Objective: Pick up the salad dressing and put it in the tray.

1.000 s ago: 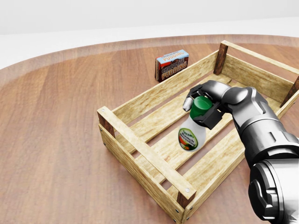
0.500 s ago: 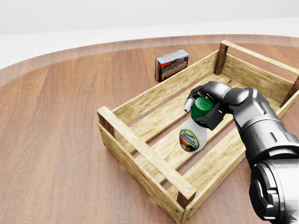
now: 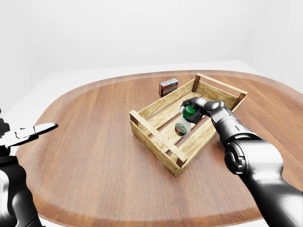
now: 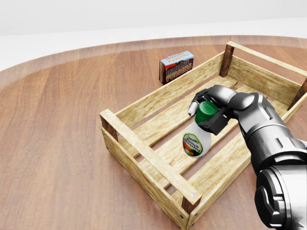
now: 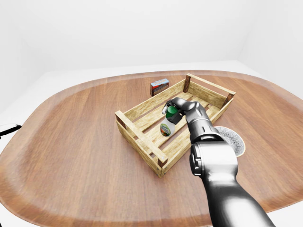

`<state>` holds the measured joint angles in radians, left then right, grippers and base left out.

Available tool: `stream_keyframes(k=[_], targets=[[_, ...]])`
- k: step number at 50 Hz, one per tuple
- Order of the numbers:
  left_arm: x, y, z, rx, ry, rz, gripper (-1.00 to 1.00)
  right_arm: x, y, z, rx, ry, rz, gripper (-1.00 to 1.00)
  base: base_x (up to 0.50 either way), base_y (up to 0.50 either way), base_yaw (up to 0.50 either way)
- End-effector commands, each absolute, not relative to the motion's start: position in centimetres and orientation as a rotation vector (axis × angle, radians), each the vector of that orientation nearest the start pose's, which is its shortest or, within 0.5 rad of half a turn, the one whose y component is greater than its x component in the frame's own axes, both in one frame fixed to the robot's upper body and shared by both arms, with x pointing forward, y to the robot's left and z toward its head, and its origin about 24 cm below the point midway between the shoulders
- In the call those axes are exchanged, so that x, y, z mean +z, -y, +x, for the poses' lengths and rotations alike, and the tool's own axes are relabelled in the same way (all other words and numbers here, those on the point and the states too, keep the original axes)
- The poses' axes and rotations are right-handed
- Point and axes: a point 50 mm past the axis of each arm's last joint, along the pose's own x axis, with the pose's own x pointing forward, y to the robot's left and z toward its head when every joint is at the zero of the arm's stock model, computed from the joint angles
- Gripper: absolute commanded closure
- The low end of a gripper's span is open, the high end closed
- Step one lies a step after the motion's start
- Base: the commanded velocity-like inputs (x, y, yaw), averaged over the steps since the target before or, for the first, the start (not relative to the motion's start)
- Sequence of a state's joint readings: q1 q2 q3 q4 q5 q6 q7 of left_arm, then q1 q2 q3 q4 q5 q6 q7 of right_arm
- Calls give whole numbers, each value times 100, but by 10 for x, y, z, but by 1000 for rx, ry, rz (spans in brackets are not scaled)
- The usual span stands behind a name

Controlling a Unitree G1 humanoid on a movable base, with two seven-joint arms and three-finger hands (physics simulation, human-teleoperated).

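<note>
Your right robot hand [image 4: 207, 111] is clenched around the green cap of the white salad dressing bottle [image 4: 196, 137], which stands inside the slatted wooden tray [image 4: 144, 155], its base on or just above the slats. The carry looks finished; what's left is letting go and lifting clear. Your left robot hand [image 3: 29, 134] hangs released, well apart from the tray.

Setting: we see a bare simulated test room, not a lived-in home | Evidence: plain white walls and floor filling the upper frame | one large rounded brown wooden table [image 3: 94, 142] | flat, shadowless rendered lighting across our views.
</note>
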<state>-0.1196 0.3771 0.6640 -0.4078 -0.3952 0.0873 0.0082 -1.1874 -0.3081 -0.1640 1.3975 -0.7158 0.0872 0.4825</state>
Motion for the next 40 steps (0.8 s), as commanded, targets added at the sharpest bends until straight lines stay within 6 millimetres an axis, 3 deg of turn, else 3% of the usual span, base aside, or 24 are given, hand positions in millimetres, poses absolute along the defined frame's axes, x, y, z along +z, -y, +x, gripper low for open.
stream_keyframes(k=[1,25,40], targets=[[213,-316,202,446,639,61,-100,126,184,413,350,-454,-694,100,0,0,0],[209,-316,204,443,619,59,-100,126,184,412,343,-450,-674,100,0,0,0],[212,-314,203,441,633,61,-100,129,191,414,247,-416,-679,100,0,0,0]])
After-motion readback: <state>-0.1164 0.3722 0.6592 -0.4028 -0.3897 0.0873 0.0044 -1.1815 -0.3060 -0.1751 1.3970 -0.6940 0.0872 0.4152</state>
